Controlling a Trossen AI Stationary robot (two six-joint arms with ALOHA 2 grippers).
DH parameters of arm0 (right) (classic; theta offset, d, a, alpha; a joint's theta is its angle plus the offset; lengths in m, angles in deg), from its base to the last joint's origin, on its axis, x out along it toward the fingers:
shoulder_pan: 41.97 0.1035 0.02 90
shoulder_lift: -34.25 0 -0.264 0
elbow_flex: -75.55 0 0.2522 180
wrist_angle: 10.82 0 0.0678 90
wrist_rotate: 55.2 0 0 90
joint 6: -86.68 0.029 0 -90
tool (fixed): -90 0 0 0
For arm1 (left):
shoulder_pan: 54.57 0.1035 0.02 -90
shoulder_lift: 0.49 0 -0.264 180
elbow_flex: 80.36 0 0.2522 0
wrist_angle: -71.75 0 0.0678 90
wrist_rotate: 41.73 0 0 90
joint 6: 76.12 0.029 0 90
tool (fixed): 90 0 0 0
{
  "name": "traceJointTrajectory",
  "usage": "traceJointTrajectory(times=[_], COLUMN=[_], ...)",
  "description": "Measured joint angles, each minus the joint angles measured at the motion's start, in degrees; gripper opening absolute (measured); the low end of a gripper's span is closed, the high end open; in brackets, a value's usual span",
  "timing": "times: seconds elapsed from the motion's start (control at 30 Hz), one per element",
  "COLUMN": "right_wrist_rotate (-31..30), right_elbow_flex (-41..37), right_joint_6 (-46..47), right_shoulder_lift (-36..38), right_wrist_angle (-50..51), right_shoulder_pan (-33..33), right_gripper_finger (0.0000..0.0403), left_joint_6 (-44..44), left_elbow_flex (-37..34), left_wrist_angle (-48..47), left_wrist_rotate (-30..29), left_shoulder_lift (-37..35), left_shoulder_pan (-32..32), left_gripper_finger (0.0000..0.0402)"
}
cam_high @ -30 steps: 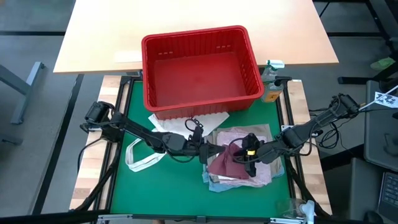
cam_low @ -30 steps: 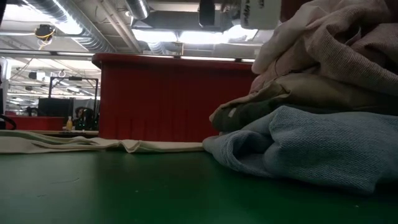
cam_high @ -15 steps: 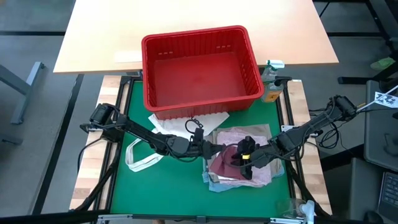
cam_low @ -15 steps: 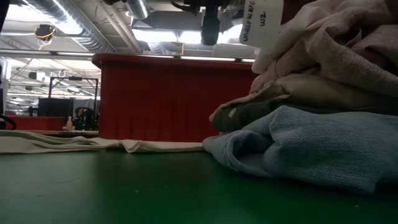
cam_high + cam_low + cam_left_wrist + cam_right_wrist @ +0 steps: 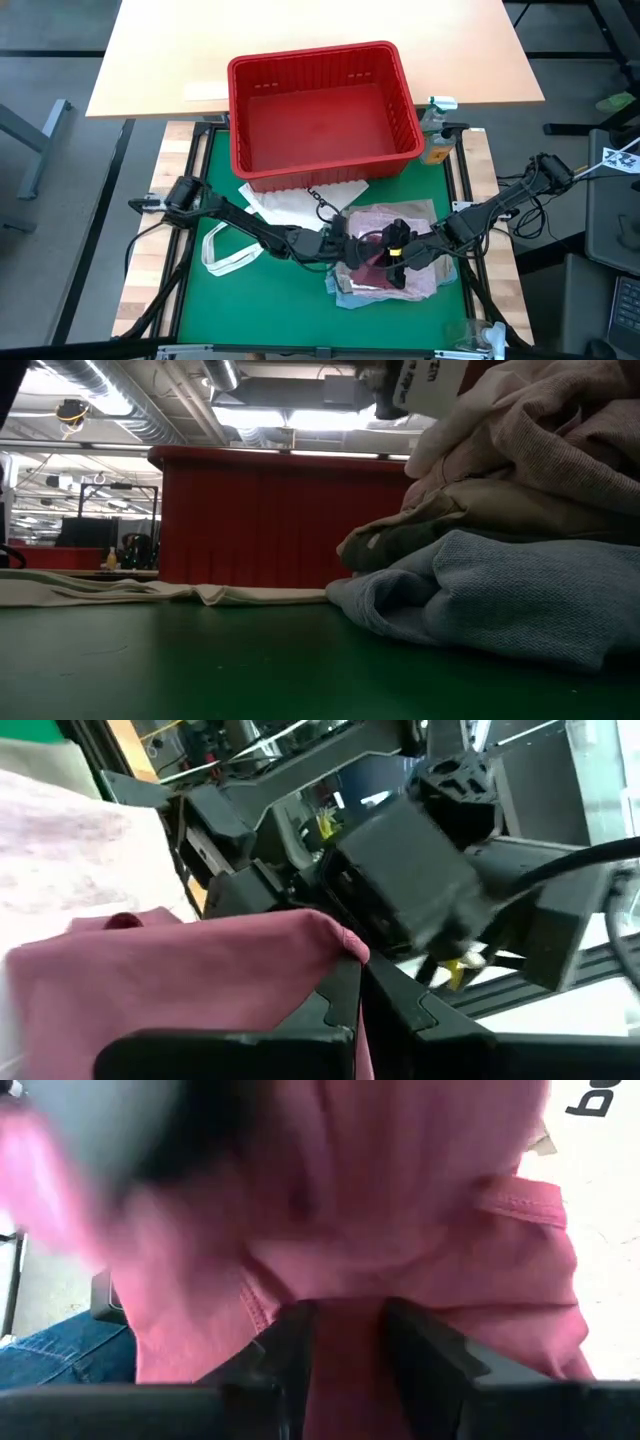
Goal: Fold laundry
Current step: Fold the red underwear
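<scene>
A pile of laundry (image 5: 390,255) lies on the green mat at the right: in the low view, a light blue garment (image 5: 500,590) at the bottom, with khaki (image 5: 480,500) and mottled pink (image 5: 560,420) pieces above it. A maroon garment (image 5: 368,268) lies on top of the pile. My left gripper (image 5: 352,250) reaches over the pile from the left, shut on the maroon cloth (image 5: 200,970). My right gripper (image 5: 392,262) faces it from the right, part open around the same garment (image 5: 420,1230). My left gripper pinches a folded edge of the maroon garment (image 5: 335,945) between its two shut fingers. The fingers lie level and come from the table's left. The cloth trails back from them, raised above the pile. My right gripper has maroon cloth (image 5: 345,1345) between its two fingers, slanting down from the table's right. One layer or several, I cannot tell. The rest of the garment spreads out beyond the fingers over the pile.
A red slotted basket (image 5: 320,110) stands at the far side of the mat. A white tote bag (image 5: 250,225) lies flat at the left under my left arm. A spray bottle (image 5: 437,120) stands at the far right corner. Bare green mat (image 5: 270,310) shows along the near edge.
My left gripper, still shut on the maroon cloth, has gone toward the table's right edge, closer to my right gripper, and has rolled a little. The held edge has come over with it, so less of the maroon garment shows from above.
</scene>
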Motion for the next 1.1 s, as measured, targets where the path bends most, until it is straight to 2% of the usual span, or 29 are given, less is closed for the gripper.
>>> traceJointTrajectory(times=[0.23,0.6,0.8,1.1], right_wrist_rotate=[2.7,6.5,10.8,13.7], right_elbow_flex=[1.4,11.6,16.1,17.2], right_joint_6=[0.0,-1.4,-1.1,8.4], right_shoulder_lift=[0.2,0.2,0.2,0.2], right_wrist_angle=[2.0,15.6,16.8,15.1], right_shoulder_pan=[0.0,0.0,0.0,0.0], right_gripper_finger=[0.0131,0.0131,0.0131,0.0131], left_joint_6=[-0.1,0.4,0.4,2.3], left_elbow_flex=[5.7,6.1,6.1,6.1], left_wrist_angle=[0.0,-1.0,-0.8,-1.4], left_wrist_rotate=[1.5,1.5,1.7,0.7], left_shoulder_lift=[4.6,4.7,4.7,4.7], left_shoulder_pan=[0.3,0.3,0.3,0.4], left_gripper_finger=[0.0005,0.0005,0.0005,0.0005])
